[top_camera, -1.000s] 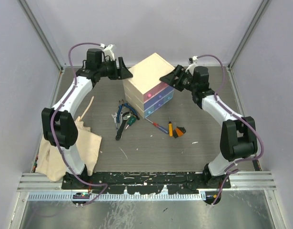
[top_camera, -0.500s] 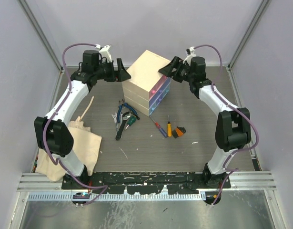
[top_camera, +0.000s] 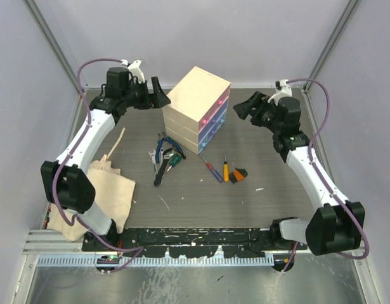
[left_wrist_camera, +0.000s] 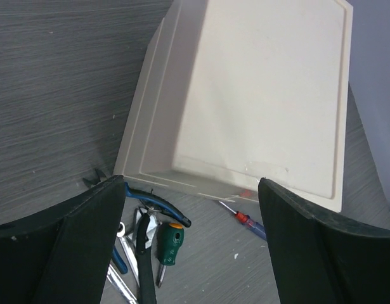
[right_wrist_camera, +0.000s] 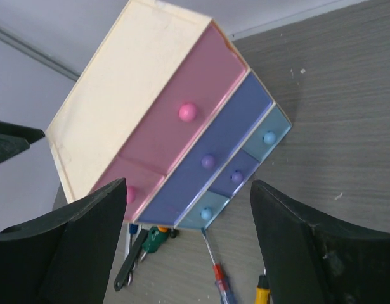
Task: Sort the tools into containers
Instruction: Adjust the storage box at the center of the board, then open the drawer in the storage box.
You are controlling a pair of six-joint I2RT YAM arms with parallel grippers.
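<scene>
At the back of the table (top_camera: 277, 180), the cream chest (top_camera: 196, 101) stands with its drawers shut. Tools lie loose in front of it: pliers (top_camera: 162, 147), green screwdriver (top_camera: 174, 161), red screwdriver (top_camera: 212, 170), orange screwdriver (top_camera: 226, 171).

- Tools: stiff, probably light; metal shafts likely slippery, so grip the handles.
- Drawers: a small round knob (right_wrist_camera: 188, 112) is the only hold; the chest may slide when pulled.
- Left gripper (top_camera: 158, 95): just beside the chest, jaws wide, empty.
- Right gripper (top_camera: 244, 106): near the drawer fronts, wide, empty, apart from them.
</scene>
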